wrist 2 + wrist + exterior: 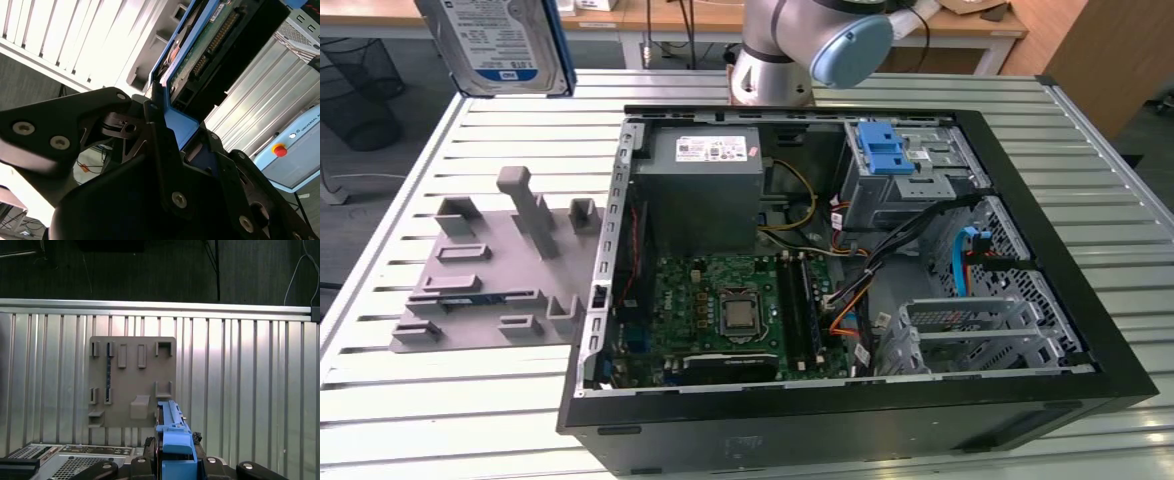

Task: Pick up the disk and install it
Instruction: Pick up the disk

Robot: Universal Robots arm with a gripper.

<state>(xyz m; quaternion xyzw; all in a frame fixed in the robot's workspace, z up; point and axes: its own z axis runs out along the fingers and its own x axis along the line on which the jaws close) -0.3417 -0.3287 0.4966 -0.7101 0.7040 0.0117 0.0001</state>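
The disk (pixel 494 45), a silver drive with a white-and-blue label and blue frame, hangs upright high above the table's far corner on the exterior view's left, away from the open computer case (pixel 1067 300). In the second wrist view my gripper (pixel 167 125) is shut on the disk's blue carrier frame, and the disk's (pixel 210 35) green circuit-board side faces the camera. The first wrist view looks down along the blue edge of the disk (pixel 172 432) between the black fingers (pixel 210 462), with the table far below.
A grey slotted fixture board (pixel 494 270) lies on the slatted metal table beside the case. Inside the case are a grey power supply (pixel 707 190), a green motherboard (pixel 720 310), a drive bay with a blue latch (pixel 887 150) and a perforated metal cage (pixel 974 325). The arm's base (pixel 781 50) stands behind.
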